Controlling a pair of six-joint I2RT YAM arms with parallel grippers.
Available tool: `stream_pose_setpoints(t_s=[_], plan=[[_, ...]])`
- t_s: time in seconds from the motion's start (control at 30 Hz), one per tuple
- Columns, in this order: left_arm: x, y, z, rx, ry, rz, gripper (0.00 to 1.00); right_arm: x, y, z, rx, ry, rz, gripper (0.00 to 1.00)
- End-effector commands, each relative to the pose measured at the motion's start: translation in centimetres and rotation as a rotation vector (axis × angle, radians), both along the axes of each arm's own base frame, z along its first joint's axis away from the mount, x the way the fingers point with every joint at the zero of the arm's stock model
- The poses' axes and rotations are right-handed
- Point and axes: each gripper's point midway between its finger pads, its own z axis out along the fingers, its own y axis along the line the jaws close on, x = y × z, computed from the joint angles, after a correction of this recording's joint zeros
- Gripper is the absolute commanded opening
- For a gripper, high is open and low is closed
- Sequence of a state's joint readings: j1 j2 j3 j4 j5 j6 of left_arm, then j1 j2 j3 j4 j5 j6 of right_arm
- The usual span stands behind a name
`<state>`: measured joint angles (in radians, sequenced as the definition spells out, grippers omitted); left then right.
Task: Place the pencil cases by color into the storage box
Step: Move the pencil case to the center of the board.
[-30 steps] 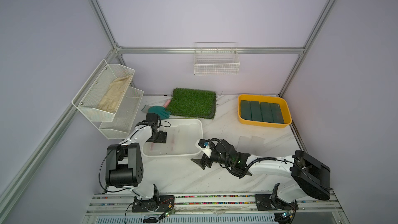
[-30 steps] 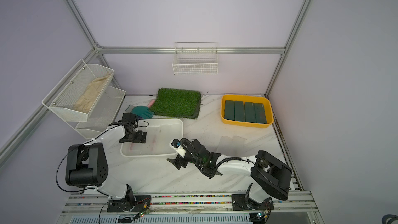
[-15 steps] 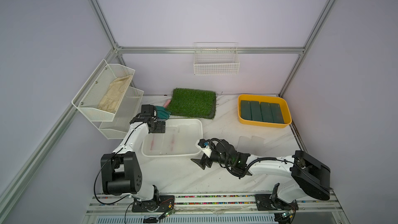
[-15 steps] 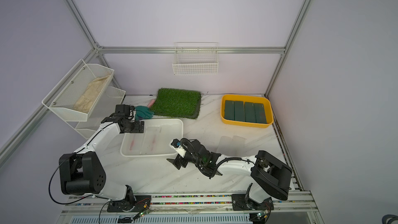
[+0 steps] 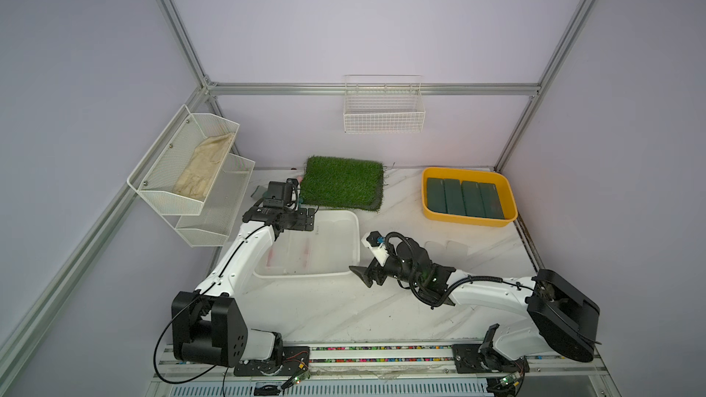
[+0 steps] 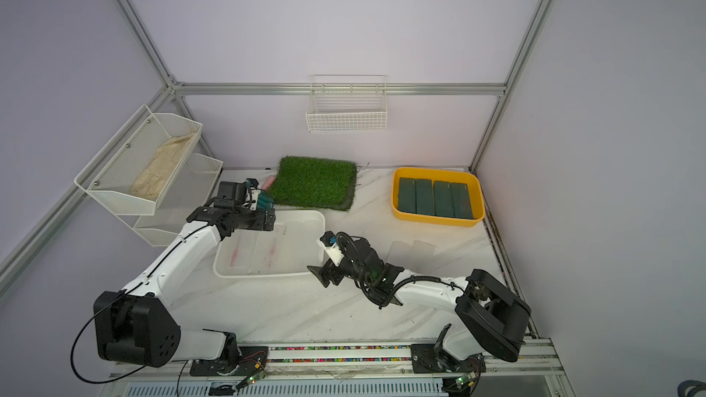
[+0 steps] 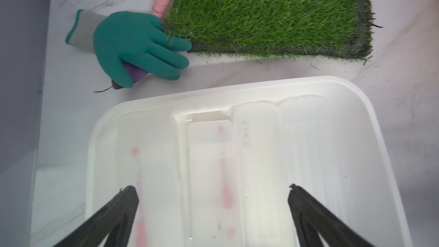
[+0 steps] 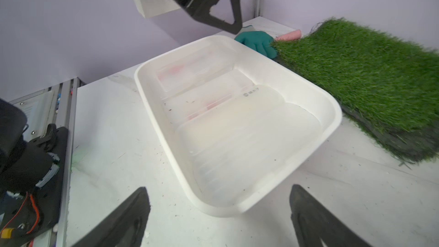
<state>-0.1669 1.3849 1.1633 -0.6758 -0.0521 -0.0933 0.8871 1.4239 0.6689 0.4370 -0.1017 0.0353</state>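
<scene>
Pickup next, probably. Nearest, right gripper [image 8: 218, 191] wide and empty at five o'clock corner of white tray [image 5: 357, 240]. Swing toward three o'clock for loose frosted cases [image 5: 447, 248] on table [image 5: 344, 311]; straddle one across its narrow side, lift level. Farther, left gripper [image 5: 310, 222] wide, empty, over tray's twelve o'clock edge. Green cases [image 5: 462, 200] packed in yellow tray [image 5: 468, 221], two o'clock.

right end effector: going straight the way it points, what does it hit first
Most likely the near rim of the white tray, just ahead of the open right end effector; its height is unclear, so it might instead clear the rim.
</scene>
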Motion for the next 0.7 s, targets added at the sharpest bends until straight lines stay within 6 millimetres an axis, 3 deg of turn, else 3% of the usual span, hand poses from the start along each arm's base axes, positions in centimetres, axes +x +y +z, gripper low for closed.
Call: stream_pose_setpoints(t_s=[0.0,0.17,0.33,0.5,0.67], plan=[[-0.2,-3.5,3.7,-0.050,-0.109,-0.067,1.00,1.2,-2.5,2.6,0.074,0.040,-0.106,0.93],[-1.2,-7.3,3.9,-0.073,-0.137,-0.131,1.00,2.9,-7.1,4.2,0.066,0.088,-0.307,0.93],[-2.0,-11.5,3.9,-0.110,-0.146,-0.178,1.00,4.2,-13.0,5.2,0.088,0.161,-0.527,0.94],[-3.0,-15.4,2.9,-0.128,-0.121,-0.215,1.00,5.1,-18.4,4.1,0.071,0.280,-0.723,0.94],[-4.1,-19.5,1.5,-0.112,-0.097,-0.258,1.00,5.5,-22.0,2.2,0.044,0.401,-0.852,0.94]])
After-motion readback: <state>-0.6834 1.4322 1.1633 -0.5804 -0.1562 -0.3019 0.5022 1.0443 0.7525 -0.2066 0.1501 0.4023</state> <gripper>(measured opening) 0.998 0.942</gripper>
